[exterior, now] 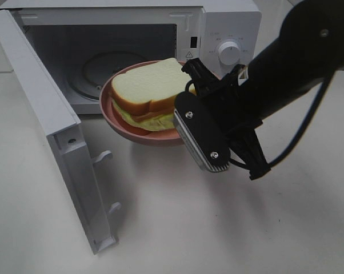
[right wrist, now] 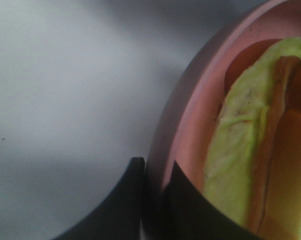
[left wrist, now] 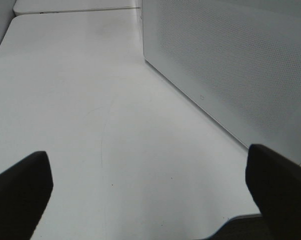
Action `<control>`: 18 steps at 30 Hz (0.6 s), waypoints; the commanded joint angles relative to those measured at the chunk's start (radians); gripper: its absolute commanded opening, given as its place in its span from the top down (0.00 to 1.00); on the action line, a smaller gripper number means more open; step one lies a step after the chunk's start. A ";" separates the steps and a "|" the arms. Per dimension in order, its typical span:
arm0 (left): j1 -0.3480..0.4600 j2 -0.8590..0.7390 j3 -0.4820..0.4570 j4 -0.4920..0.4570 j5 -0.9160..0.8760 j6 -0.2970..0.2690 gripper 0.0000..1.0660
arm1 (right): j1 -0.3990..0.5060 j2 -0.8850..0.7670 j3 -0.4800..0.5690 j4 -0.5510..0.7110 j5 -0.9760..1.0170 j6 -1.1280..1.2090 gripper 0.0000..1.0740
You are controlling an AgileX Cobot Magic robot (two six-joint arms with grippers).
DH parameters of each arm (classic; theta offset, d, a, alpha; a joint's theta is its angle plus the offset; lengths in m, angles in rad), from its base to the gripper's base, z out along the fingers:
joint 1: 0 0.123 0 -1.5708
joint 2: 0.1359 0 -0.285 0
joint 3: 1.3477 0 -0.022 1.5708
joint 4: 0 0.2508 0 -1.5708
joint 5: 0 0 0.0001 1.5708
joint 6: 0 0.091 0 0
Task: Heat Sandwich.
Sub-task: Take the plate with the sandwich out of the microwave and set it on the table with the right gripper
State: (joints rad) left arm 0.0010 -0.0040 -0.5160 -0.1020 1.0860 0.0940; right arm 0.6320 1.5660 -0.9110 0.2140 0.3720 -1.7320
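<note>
Exterior high: we see sandwich [exterior: 148,91] on pink plate [exterior: 118,117], frame centre, before open microwave [exterior: 229,34]. Right end effector [right wrist: 153,175] clamped on plate rim. Left end effector [left wrist: 150,190] spread wide over bench [left wrist: 90,100].

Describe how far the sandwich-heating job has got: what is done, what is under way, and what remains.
Done: the microwave door stands wide open. Under way: the right gripper has its jaws shut on the rim of the pink plate, holding the sandwich in front of the oven cavity, at its opening. The left gripper is open and holds nothing, beside the door's outer face. Left: setting the plate down on the table and releasing.
</note>
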 commanded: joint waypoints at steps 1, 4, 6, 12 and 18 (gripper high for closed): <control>-0.001 -0.005 -0.001 -0.002 -0.011 -0.006 0.08 | 0.002 -0.077 0.056 0.004 -0.036 0.000 1.00; -0.001 -0.005 -0.001 -0.002 -0.011 -0.006 0.08 | 0.002 -0.135 0.112 0.004 -0.035 0.006 1.00; -0.001 -0.005 -0.001 -0.002 -0.011 -0.006 0.08 | 0.002 -0.189 0.164 0.003 -0.035 0.023 1.00; -0.001 -0.005 -0.001 -0.002 -0.011 -0.006 0.08 | 0.002 -0.311 0.265 0.003 -0.032 0.031 1.00; -0.001 -0.005 -0.001 -0.002 -0.011 -0.006 0.08 | 0.002 -0.409 0.330 -0.005 0.002 0.048 1.00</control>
State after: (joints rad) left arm 0.0010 -0.0040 -0.5160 -0.1020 1.0860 0.0940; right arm 0.6320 1.1750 -0.5810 0.2100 0.3930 -1.6900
